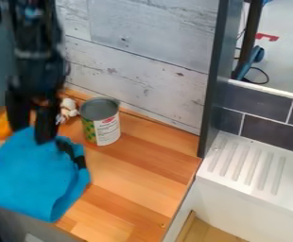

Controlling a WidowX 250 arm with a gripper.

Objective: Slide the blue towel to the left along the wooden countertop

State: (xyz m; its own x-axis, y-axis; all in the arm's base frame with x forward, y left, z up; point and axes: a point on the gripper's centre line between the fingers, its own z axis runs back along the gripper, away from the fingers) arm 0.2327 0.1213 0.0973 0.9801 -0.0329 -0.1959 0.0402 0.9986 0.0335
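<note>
While the wooden desk (136,172) runs from the left side to the lower middle of the frame, the black end effector (32,134) hangs at the upper left, its tip right at the top of the blue cloth (35,175); it is open, not clenched on the fabric. Lying at the lower left, folded and mostly smooth, the cloth looks light, soft and limp, neither fragile nor likely to slip, though it would probably sag from any single pinch. Its raised upper fold seems the best place to take hold, being thick enough to bite into; a flat part would likely slide away. Just beside it stands a rigid can (101,122), with a small whitish item (67,109) behind.
</note>
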